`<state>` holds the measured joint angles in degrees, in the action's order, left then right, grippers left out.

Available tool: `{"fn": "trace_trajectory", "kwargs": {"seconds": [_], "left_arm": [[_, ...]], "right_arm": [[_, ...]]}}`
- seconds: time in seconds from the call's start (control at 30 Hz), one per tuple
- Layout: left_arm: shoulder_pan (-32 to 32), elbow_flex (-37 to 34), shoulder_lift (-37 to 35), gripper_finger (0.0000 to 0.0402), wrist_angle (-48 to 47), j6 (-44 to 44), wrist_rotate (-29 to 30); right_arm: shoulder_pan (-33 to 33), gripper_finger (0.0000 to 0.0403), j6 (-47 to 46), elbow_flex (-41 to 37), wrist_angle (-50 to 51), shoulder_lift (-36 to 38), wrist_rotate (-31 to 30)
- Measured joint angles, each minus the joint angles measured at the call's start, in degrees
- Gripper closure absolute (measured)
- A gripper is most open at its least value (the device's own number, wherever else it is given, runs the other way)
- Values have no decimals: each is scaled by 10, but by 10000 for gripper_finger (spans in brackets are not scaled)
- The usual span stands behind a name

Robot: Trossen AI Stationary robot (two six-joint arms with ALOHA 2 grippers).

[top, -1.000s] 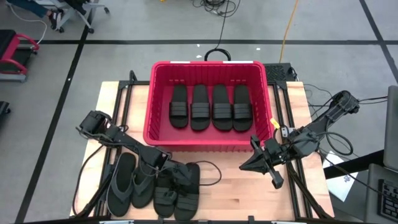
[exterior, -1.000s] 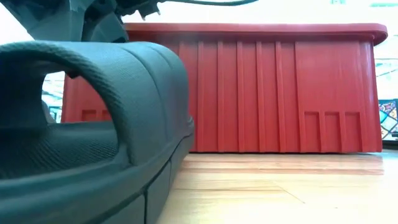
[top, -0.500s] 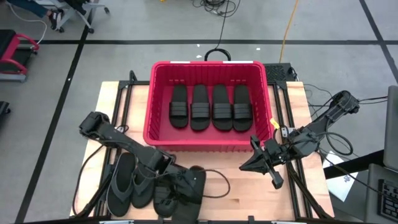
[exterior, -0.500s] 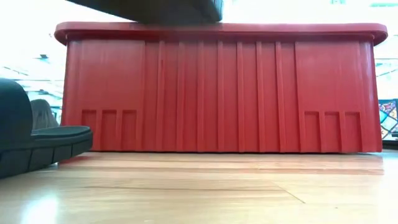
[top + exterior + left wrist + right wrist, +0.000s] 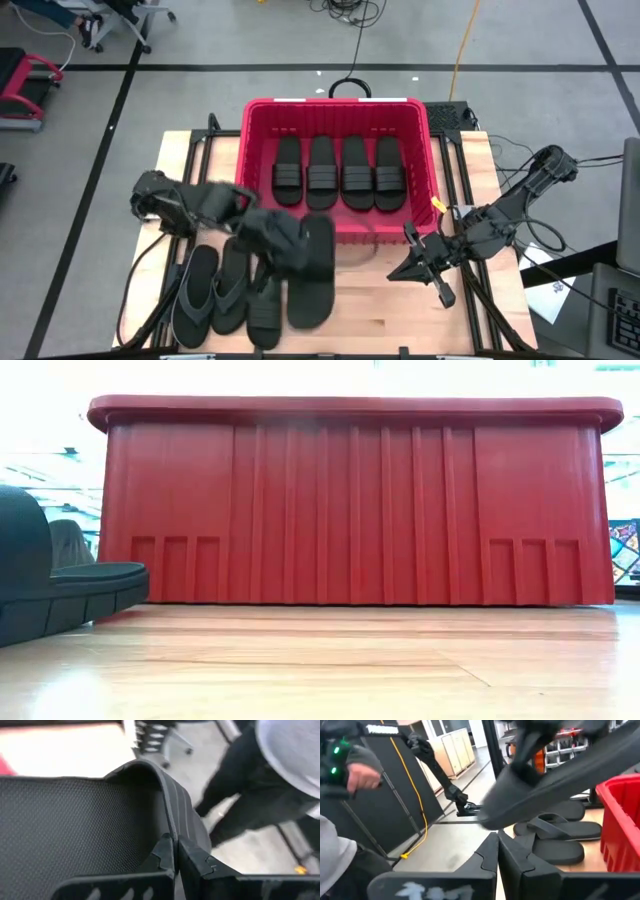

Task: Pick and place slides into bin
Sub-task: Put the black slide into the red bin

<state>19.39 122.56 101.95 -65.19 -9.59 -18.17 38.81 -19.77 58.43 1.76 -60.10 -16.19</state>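
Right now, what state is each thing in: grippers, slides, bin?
Left gripper: shut on the strap of a black slide, near the front of the bin.
Held slide: lifted off the table, hanging lengthwise.
Right gripper: shut, empty, waiting by the bin's right front corner.
Bin: upright, holding four slides in a row, soles down.
Flip-flop pair: flat on the table.
Remaining slide: flat on the table beside them.

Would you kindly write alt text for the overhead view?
The left gripper lifts a black slide beside the red bin, which holds four slides. Three sandals remain on the table; the right gripper waits shut.
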Motion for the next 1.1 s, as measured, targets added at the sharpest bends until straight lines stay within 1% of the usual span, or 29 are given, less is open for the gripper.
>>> {"fn": "trace_trajectory", "kwargs": {"seconds": [0.1,0.2,0.33,0.43,0.53,0.6,0.77,0.8,0.83,0.9,0.97,1.0,1.1], "left_arm": [[-40,35,0,401,-36,17,16],[-82,57,1,401,-54,38,19],[-140,72,1,401,-81,99,3],[-186,73,1,401,-92,163,-8],[-239,73,1,401,-99,233,-46],[-276,73,1,401,-99,276,-69],[-358,73,1,401,-98,379,-86],[-374,73,2,401,-98,398,-94],[-388,73,7,401,-96,412,-107],[-412,74,16,401,-95,437,-141],[-432,73,31,401,-103,466,-157],[-439,73,39,401,-103,479,-161],[-459,73,63,401,-104,500,-165]], "right_arm": [[0,403,34,0,0,0,0],[-1,403,72,0,-5,0,-9],[-12,403,68,0,-7,3,-81],[-37,403,74,0,-5,5,-93],[-80,403,76,0,5,5,-92],[-120,403,76,0,9,5,-92],[-234,403,92,0,7,6,-91],[-257,403,94,0,7,8,-81],[-280,403,98,2,11,10,-53],[-325,403,99,18,28,8,21],[-356,403,91,42,73,-1,79],[-368,403,91,53,100,-6,88],[-398,403,107,83,162,-16,88]]}}
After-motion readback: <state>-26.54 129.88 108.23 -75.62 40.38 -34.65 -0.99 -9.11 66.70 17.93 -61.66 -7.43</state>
